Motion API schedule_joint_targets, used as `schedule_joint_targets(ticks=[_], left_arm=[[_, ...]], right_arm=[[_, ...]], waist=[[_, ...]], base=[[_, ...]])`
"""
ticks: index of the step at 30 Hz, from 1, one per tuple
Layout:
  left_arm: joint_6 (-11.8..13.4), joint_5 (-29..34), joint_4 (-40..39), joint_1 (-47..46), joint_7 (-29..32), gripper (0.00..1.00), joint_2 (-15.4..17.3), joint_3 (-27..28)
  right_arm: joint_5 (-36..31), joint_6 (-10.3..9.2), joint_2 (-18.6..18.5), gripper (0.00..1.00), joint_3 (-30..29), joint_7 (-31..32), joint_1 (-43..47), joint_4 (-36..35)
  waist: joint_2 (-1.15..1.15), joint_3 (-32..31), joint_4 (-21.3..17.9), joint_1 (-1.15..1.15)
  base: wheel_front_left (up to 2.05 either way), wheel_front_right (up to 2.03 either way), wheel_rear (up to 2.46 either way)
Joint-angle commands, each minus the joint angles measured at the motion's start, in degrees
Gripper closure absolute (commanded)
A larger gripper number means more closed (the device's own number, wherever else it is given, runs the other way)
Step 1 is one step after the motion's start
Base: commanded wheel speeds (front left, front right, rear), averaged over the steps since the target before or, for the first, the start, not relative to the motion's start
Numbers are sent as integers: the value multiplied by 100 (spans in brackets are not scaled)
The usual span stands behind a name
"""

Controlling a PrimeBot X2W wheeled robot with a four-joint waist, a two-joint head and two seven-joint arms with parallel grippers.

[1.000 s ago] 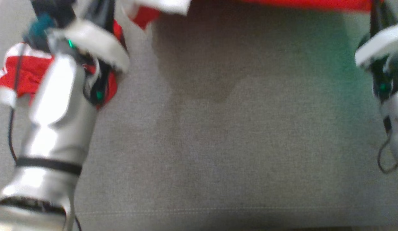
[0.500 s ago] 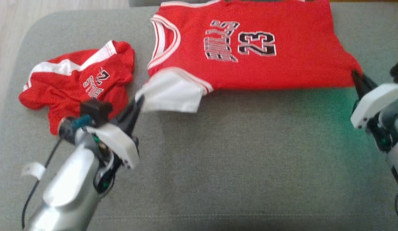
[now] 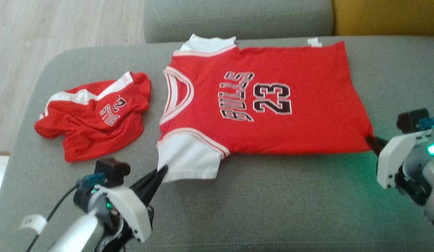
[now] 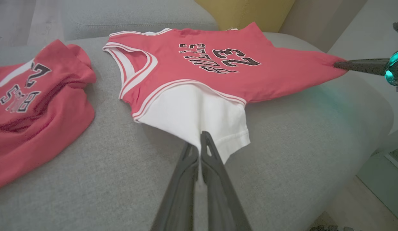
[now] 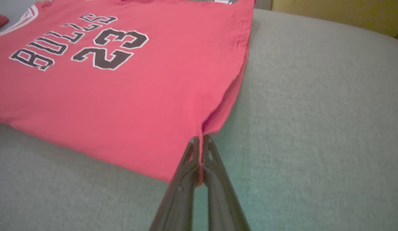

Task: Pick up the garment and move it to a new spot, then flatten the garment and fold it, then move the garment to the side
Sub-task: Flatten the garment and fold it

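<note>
The garment (image 3: pixel 273 105) is a red jersey with white sleeves, "BULLS 23" on its chest, spread across the grey sofa seat with its collar toward the left. My left gripper (image 3: pixel 162 171) is shut on the near white sleeve (image 4: pixel 199 115), pinching its edge (image 4: pixel 199 144). My right gripper (image 3: pixel 371 139) is shut on the jersey's near hem corner (image 5: pixel 200 136) at the right. The cloth is stretched between the two grippers, its near edge slightly lifted.
A second red garment (image 3: pixel 94 115), crumpled shorts with white stripes, lies on the seat left of the jersey. The sofa seat (image 3: pixel 273 210) has bare room in front. A back cushion (image 3: pixel 238 17) and a yellow cushion (image 3: pixel 385 15) stand behind; wooden floor (image 3: pixel 45 28) lies at left.
The head camera has tilted up, so the whole jersey and the sofa back have come into view. Both grippers keep their hold on the sleeve and the hem corner.
</note>
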Motion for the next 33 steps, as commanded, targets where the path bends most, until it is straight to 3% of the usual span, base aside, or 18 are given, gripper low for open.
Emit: schedule_joint_targets(ticks=[1, 17, 27, 33], left_arm=[[7, -124, -256, -144, 34, 100, 219, 258], [35, -1138, -1881, 861, 1041, 100, 1072, 293], [45, -1429, -2585, 1090, 1772, 100, 1633, 189], [126, -1307, -2732, 906, 1886, 100, 1810, 287]], right_arm=[[98, 22, -234, 100, 75, 76, 45, -148], [1355, 22, -1033, 100, 802, 1923, 594, -1141], [1999, 22, -1426, 100, 626, 3063, 865, -1727], [1993, 22, -1485, 100, 345, 3253, 846, -1910]], waist=[[0, -122, -17, 1], [0, -500, -71, 1], [0, -483, -130, 1], [0, -376, -187, 1]], base=[[0, 0, 0], [0, 0, 0], [0, 0, 0], [0, 0, 0]])
